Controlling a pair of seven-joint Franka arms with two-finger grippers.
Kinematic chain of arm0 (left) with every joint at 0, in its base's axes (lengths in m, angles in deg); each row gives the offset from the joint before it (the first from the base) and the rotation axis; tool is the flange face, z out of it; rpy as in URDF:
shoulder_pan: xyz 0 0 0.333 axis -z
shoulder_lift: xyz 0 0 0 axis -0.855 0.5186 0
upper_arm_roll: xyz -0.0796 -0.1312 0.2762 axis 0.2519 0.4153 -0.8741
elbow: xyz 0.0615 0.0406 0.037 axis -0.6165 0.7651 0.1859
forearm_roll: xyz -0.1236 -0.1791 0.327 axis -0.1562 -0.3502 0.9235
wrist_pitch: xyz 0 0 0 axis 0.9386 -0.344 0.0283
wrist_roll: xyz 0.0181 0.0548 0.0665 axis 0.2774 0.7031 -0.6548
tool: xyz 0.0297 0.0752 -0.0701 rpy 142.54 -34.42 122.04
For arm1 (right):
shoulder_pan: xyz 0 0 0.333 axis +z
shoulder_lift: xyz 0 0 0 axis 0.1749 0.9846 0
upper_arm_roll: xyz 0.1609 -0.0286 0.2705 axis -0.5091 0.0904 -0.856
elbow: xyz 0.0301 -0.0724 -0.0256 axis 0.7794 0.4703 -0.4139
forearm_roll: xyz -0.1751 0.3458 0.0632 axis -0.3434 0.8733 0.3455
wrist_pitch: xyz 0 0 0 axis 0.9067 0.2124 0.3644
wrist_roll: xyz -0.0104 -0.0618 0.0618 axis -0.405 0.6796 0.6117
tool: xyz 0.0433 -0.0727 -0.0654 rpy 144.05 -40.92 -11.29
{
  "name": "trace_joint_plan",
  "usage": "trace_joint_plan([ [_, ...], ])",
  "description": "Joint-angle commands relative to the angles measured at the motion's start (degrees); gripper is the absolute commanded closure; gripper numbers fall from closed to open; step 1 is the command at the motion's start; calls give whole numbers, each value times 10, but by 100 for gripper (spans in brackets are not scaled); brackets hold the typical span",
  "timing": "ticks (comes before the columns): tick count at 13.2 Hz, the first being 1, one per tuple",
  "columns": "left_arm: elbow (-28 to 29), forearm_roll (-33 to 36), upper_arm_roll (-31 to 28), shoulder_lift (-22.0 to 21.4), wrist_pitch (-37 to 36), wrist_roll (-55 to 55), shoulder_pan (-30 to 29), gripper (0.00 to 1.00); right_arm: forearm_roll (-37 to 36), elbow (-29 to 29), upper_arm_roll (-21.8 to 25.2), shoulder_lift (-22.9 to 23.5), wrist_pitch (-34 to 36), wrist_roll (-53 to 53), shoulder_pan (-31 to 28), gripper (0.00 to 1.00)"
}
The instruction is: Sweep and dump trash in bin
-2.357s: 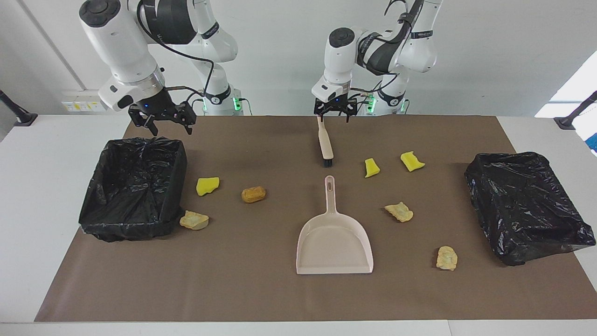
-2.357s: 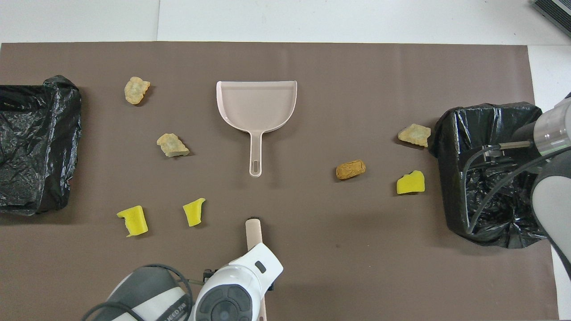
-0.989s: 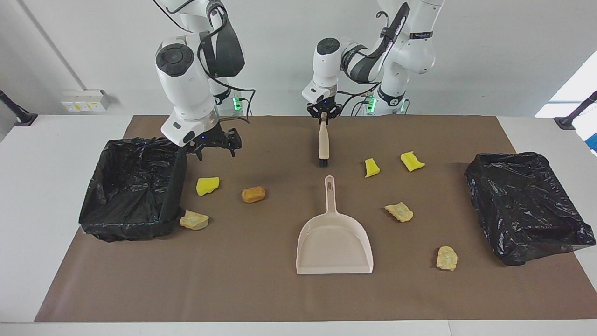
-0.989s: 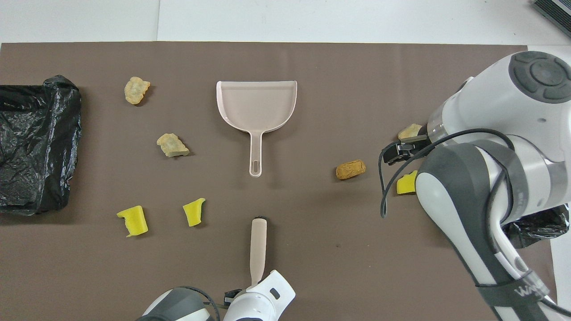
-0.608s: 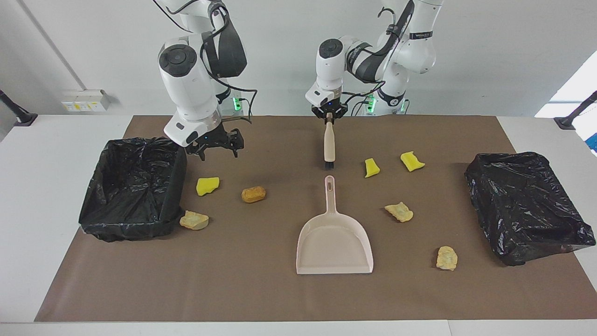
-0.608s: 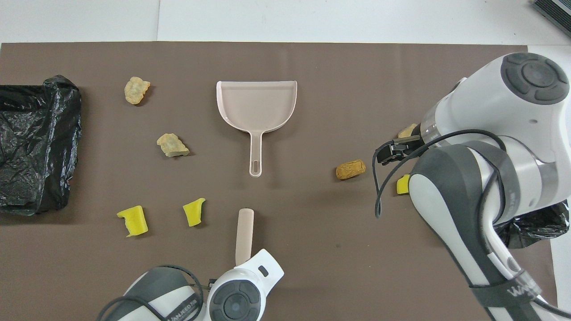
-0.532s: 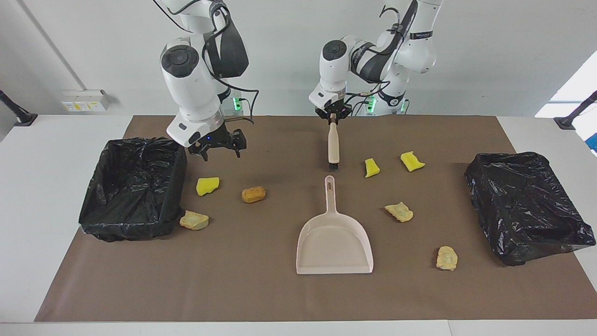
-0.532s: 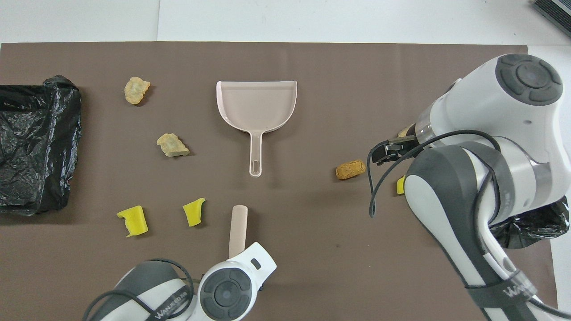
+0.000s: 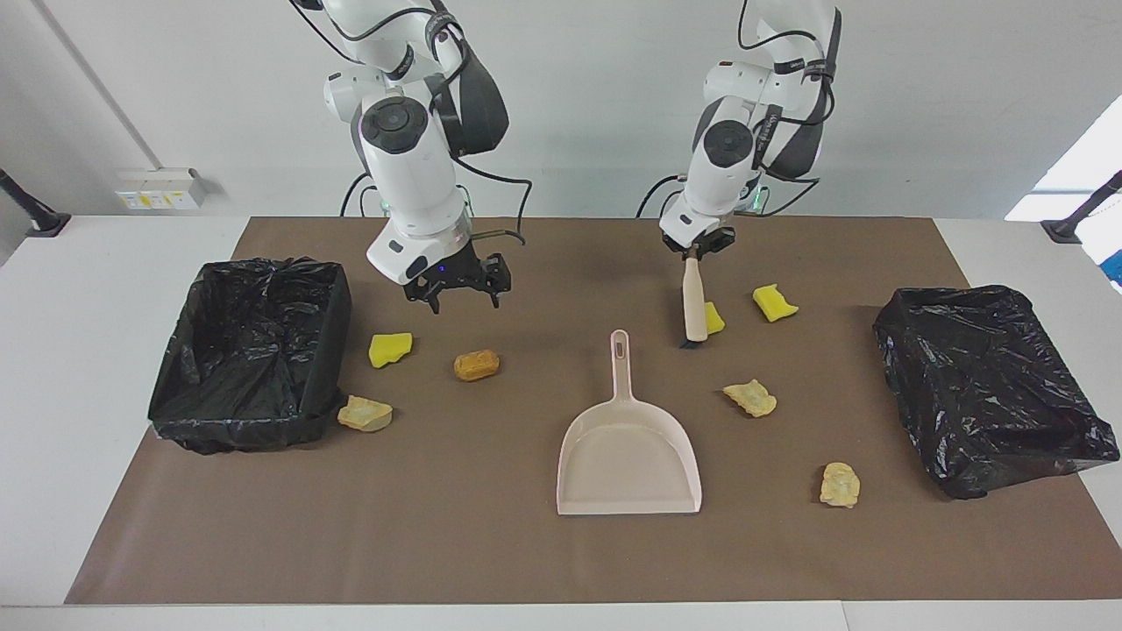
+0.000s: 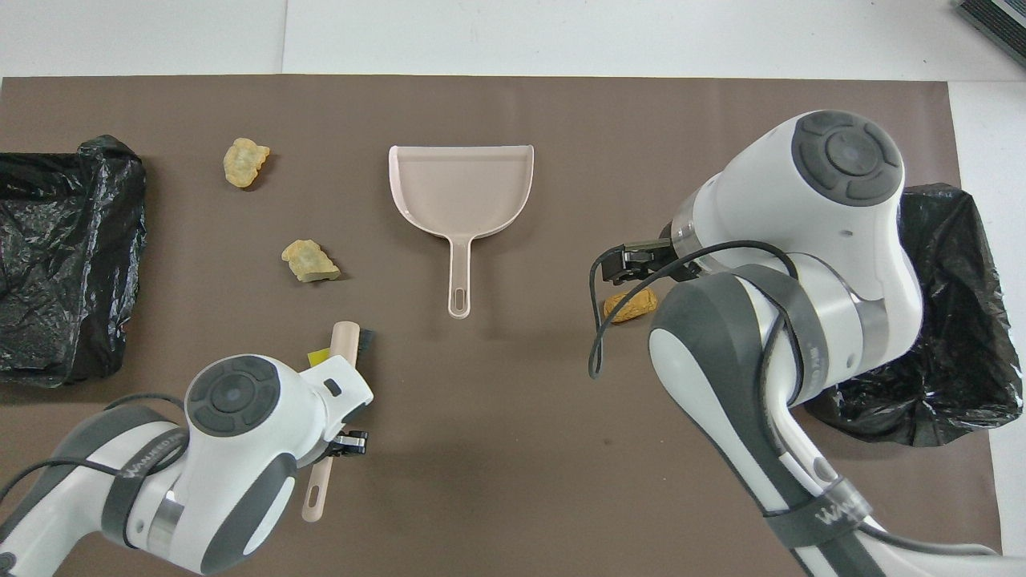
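Progress, as we judge it: barely begun. Nothing is swept and nothing dumped as far as we can see, so the whole job is left.

Count, biggest first:
- 1 brown mat (image 9: 438, 543) covering the table.
- 2 bins w/ black liners. One bin (image 9: 331, 350) sits toward the right arm's end, the other bin (image 9: 920, 350) toward the left arm's end. Both look empty inside, tho dark folds could hide sth.
- 1 dustpan (image 9: 574, 456), mid-mat, flat, empty, no gripper on it. Its handle points to the robots.
- 1 brush (image 9: 694, 302), pinched at the handle top by the left gripper (image 9: 699, 250), fingers pressed onto it. Bristles hang down just beside a yellow chunk; we can't tell if they touch the mat.
- 7 pcs of trash, all loose on the mat:
  - 3 yellow sponge chunks (image 9: 390, 348). That one is nr the right-arm-end bin. A second chunk (image 9: 717, 317) is partly hidden by the brush, and a third chunk (image 9: 773, 302) lies beside it, toward the left arm's end.
  - 3 tan crumbly chunks (image 9: 365, 413). That one touches or nearly touches the right-arm-end bin. Another tan chunk (image 9: 749, 397) lies beside the dustpan, and the last tan chunk (image 9: 840, 485) is the one farthest from the robots.
  - 1 orange-brown lump (image 9: 477, 365), btw dustpan and right-arm-end bin.

The right gripper (image 9: 458, 294) has fingers spread and is empty, over the mat close to the lump.

Left to do: take up the dustpan, sweep in 7 pcs, tip into a bin.
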Motion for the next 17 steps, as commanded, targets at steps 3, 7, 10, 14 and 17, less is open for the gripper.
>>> trace_joint_plan([
  [3,-116,18,7,56,-11,96,-117,100,-2,-49,0,85,-82,-49,42,0],
  [7,-140,19,4,-2,-136,78,-118,100,-50,-158,1,193,-103,-196,112,1],
  [10,-106,21,4,-36,-185,-3,-149,100,-100,-245,6,265,-111,-260,158,4],
  [14,-42,22,9,-95,-219,-250,-143,100,-150,-243,3,290,-141,-267,195,8],
  [17,-10,21,16,-119,-229,-309,-142,100,-163,-227,1,283,-141,-262,200,20],
])
